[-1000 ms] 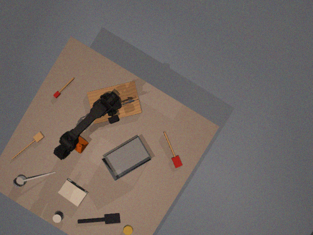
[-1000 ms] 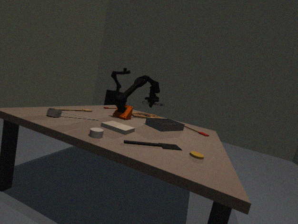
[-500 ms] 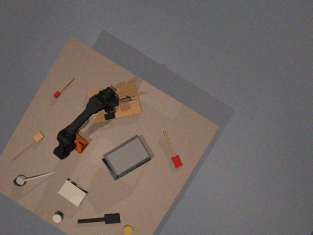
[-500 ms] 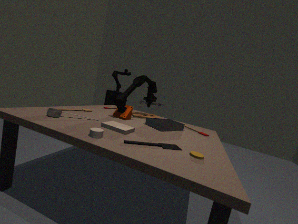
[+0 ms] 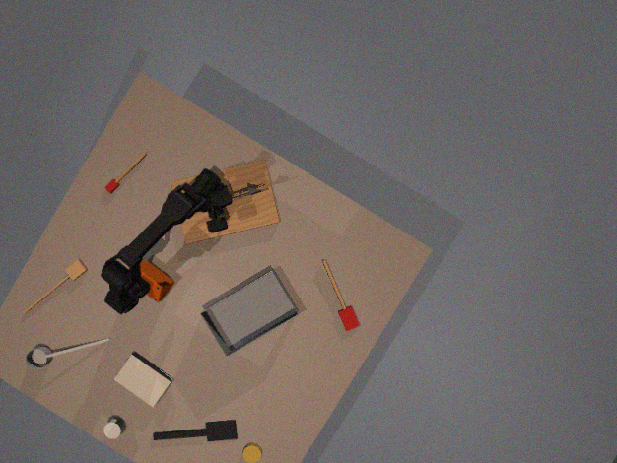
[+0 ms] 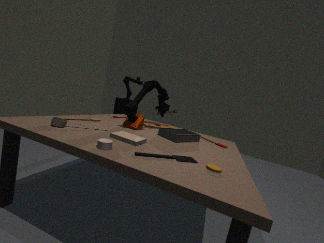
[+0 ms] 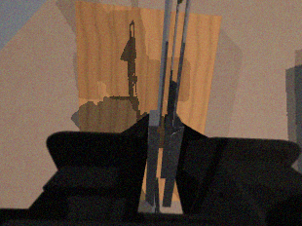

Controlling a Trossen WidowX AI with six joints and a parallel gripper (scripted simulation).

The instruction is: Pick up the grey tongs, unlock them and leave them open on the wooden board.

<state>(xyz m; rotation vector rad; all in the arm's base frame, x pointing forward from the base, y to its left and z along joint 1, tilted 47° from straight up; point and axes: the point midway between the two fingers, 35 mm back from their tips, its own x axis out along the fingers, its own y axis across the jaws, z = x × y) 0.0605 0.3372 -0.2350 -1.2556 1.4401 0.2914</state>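
Three views to go through. From the top view, my arm (image 5: 164,224) reaches out from its orange base (image 5: 157,282) over the wooden board (image 5: 256,209), and the jaws (image 5: 230,193) are clamped on the grey tongs (image 5: 248,188), which stick out from the gripper above the board. The roasting tin (image 5: 249,308) sits on the counter (image 5: 348,248) well apart from the board. Around the counter I see a large red spatula (image 5: 341,298) beside the tin, a small red spatula (image 5: 121,175), a wooden spatula (image 5: 57,282), a ladle (image 5: 54,352), a white block (image 5: 143,378), a black spatula (image 5: 199,431), a white cylinder (image 5: 113,428) and a yellow disc (image 5: 251,452).

From the exterior view, the arm arches over and the tongs (image 6: 172,111) project roughly level from the gripper, held clear above the board (image 6: 159,124). The tin (image 6: 179,135) sits nearer the camera.

From the wrist view, the two grey arms of the tongs (image 7: 169,71) run close together up the frame, pinched between the dark fingers, with the board (image 7: 102,61) underneath. I cannot tell whether the lock has released.
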